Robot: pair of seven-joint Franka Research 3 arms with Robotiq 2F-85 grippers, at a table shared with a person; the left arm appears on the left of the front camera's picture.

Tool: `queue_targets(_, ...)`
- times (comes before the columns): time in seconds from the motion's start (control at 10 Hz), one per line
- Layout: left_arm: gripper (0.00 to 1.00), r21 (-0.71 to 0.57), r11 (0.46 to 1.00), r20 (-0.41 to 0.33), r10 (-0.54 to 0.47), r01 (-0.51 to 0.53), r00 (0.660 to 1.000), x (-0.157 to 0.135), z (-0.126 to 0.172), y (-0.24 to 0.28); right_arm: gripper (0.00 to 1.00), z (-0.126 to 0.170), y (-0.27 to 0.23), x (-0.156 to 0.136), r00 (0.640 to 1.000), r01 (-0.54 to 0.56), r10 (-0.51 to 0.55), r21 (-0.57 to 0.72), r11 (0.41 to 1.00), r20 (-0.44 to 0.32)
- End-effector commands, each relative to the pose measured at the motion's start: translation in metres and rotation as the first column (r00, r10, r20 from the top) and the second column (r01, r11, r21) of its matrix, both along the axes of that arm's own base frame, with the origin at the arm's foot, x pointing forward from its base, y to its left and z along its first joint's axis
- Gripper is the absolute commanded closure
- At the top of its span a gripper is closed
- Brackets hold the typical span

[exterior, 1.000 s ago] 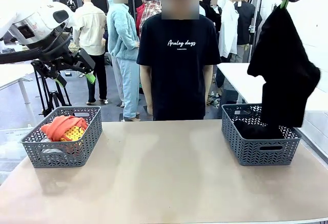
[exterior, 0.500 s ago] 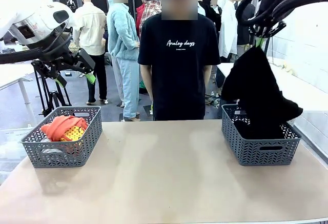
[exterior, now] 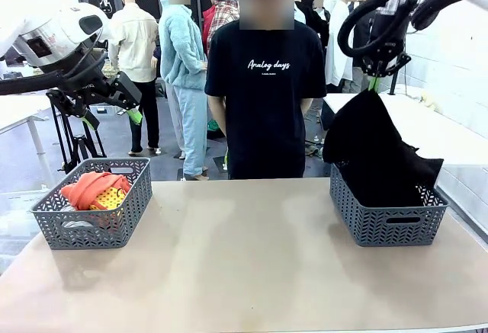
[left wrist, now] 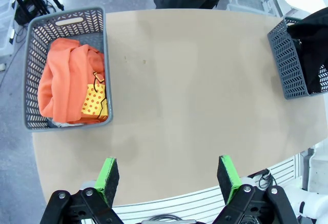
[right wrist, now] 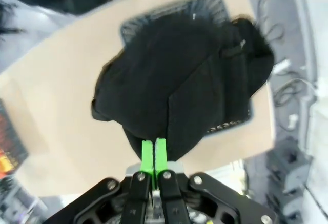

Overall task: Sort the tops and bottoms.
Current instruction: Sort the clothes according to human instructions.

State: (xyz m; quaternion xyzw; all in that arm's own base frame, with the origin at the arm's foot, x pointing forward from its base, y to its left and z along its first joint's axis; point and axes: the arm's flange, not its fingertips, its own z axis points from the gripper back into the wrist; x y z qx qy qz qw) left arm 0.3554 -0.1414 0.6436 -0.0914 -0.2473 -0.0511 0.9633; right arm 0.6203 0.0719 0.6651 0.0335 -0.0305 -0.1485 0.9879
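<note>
One black garment (exterior: 379,150) hangs from the right gripper (exterior: 374,83), its jaws pressed together on the top of the cloth, the green pads (right wrist: 154,155) meeting with fabric between them in the right wrist view. The lower part of the garment has sunk into the right basket (exterior: 387,222), while a fold spills over the basket's far right rim and another bulges past its left rim toward the middle of the tabletop (exterior: 244,264). Whether a second black piece lies under it in the basket cannot be told. That basket stands near the right edge of the tabletop, with a narrow strip of bare surface beside it. Across the table, the left basket (exterior: 93,215) sits close to the left edge and holds the orange top (left wrist: 64,83) with its yellow spotted patch (left wrist: 94,102), bundled high enough to rise just above the rim; a sliver of pale cloth (left wrist: 64,124) shows at its bottom corner. The left gripper (left wrist: 167,175) hangs well above the near edge of the tabletop, jaws spread wide and holding nothing. Between the two baskets the surface is open from front edge to back edge, where a person (exterior: 265,81) in a black T-shirt stands.
</note>
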Motion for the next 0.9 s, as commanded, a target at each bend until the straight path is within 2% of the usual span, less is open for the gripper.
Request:
queue_targets(0.0,0.0,-0.005,1.0,0.0,-0.006,0.006,1.0,-0.001,0.001,0.003,1.0,-0.024,0.006,-0.023,0.994,0.066,-0.068,-0.038,0.997,-0.081)
queue_targets(0.1,0.0,-0.005,1.0,0.0,-0.006,0.006,1.0,-0.001,0.001,0.003,1.0,0.0,0.0,0.0,1.0,0.0,0.0,0.0,1.0,0.0)
queue_targets(0.3,0.0,-0.005,1.0,0.0,-0.006,0.006,1.0,-0.001,0.001,0.003,1.0,0.0,0.0,0.0,1.0,0.0,0.0,0.0,1.0,0.0)
queue_targets(0.4,0.0,-0.005,1.0,0.0,-0.006,0.006,1.0,-0.001,0.001,0.003,1.0,-0.015,0.001,-0.003,0.999,0.019,-0.019,-0.011,1.0,-0.038)
queue_targets(0.5,0.0,-0.005,1.0,0.0,-0.006,0.006,1.0,-0.001,0.001,0.003,1.0,-0.017,0.011,0.001,0.999,-0.032,0.034,-0.16,0.987,0.008)
queue_targets(0.6,0.0,-0.005,1.0,0.0,-0.006,0.006,1.0,-0.001,0.001,0.003,1.0,-0.023,-0.001,0.021,0.998,-0.033,0.024,-0.134,0.99,-0.065)
queue_targets(0.7,0.0,-0.005,1.0,0.0,-0.006,0.006,1.0,-0.001,0.001,0.003,1.0,-0.031,-0.021,0.04,0.991,-0.069,0.059,-0.075,0.995,-0.123)
queue_targets(0.8,0.0,-0.005,1.0,0.0,-0.006,0.006,1.0,-0.001,0.001,0.003,1.0,-0.042,-0.039,0.051,0.973,-0.159,0.154,-0.016,0.987,-0.174)
